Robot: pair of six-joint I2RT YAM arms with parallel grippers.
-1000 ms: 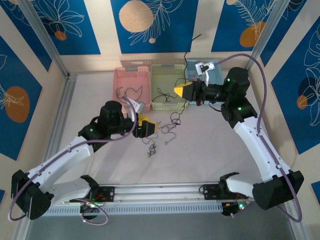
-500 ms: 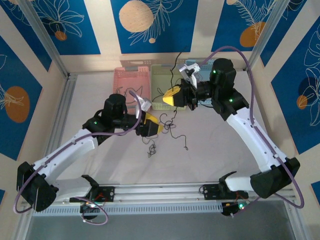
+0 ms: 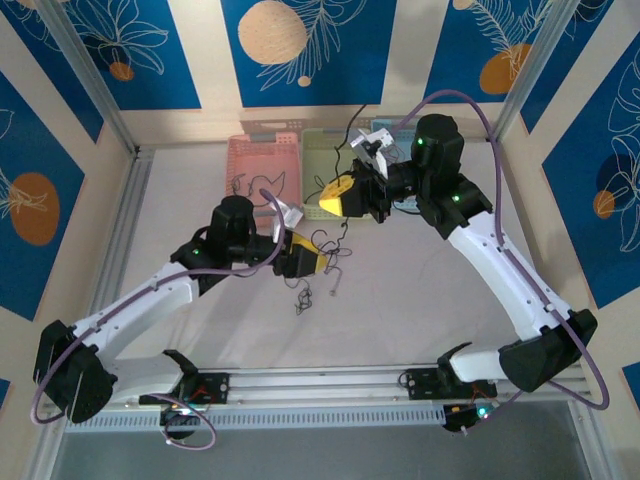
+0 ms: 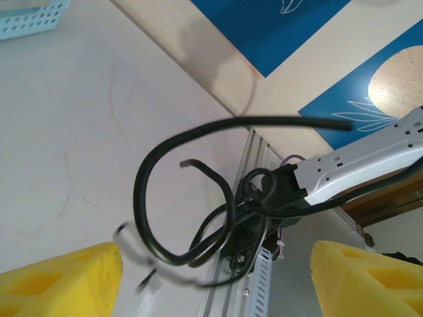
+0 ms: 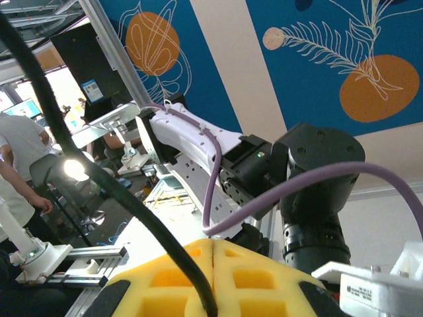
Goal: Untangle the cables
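A black cable is pinched between the yellow pads of my right gripper, which is shut on it. In the top view that right gripper hangs above the table in front of the green basket, with the cable rising above it and a dangling tangle below. My left gripper sits just left of that tangle. In the left wrist view its yellow fingers stand wide apart, my left gripper open, and black cable loops hang between and beyond them. A small loose cable clump lies on the table.
Three baskets line the back edge: pink, green and light blue, with thin wires in the pink one. Metal frame rails run along the near edge, and side walls close in left and right.
My right gripper has carried its cable left and nearer, from the blue basket to the front of the green one. My left gripper has crept right toward the dangling tangle.
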